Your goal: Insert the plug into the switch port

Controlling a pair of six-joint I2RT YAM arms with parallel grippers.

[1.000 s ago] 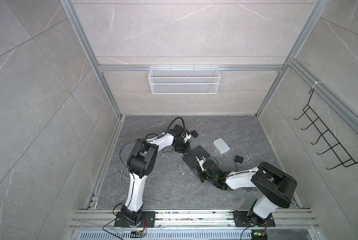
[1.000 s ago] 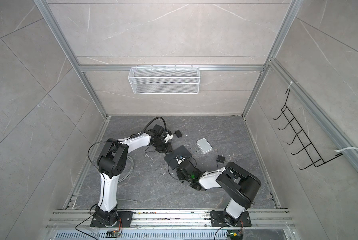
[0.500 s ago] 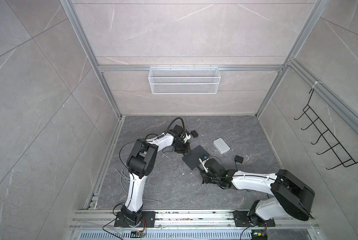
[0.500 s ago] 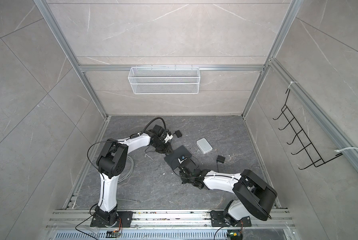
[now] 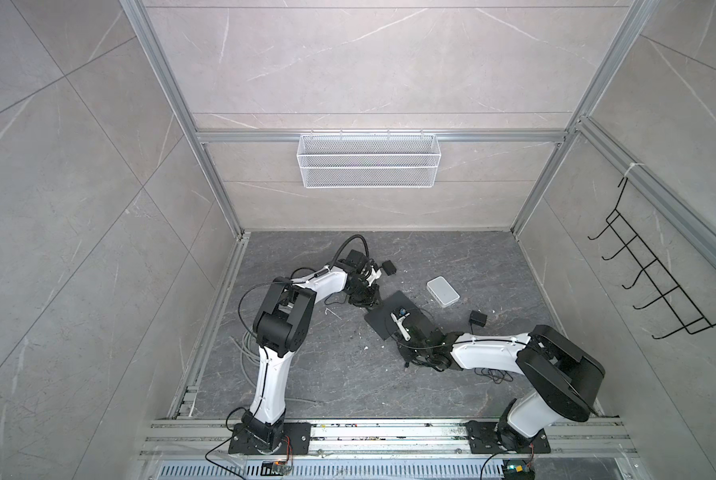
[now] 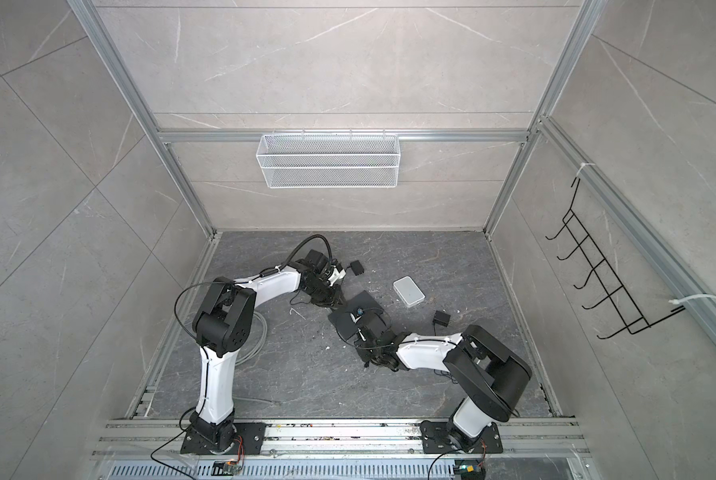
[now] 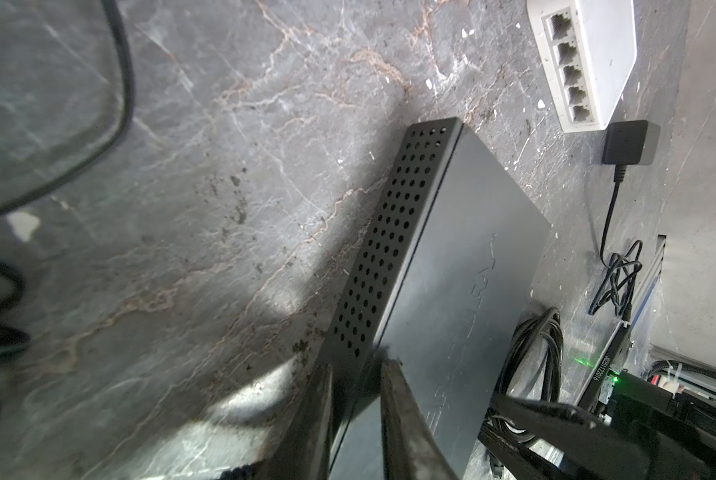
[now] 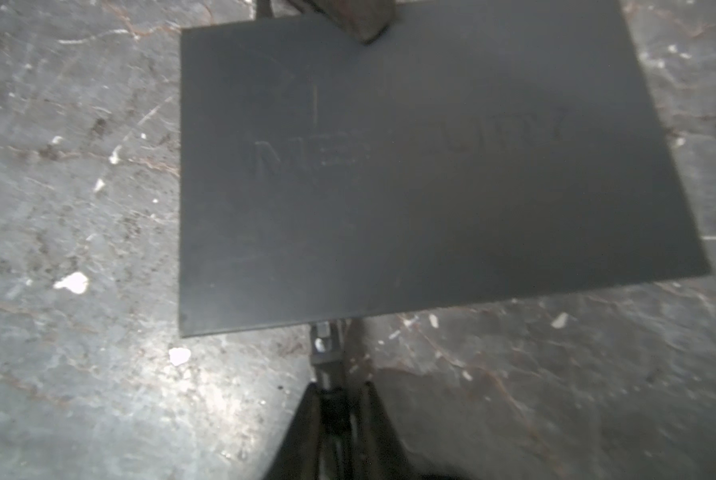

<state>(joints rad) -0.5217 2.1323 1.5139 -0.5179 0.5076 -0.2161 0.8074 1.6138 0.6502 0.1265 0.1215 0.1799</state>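
Over a dark marbled counter (image 5: 327,365). Clamps black switch (image 8: 431,166) along one side with left hand (image 7: 358,368); pinches plug (image 8: 324,338) in right hand (image 8: 339,386), tip touching the switch's edge. Could jam if pushed off-line: port hidden. Could shove switch loose.

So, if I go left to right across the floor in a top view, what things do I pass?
Grey cable coil → black switch → white switch → small black adapter.
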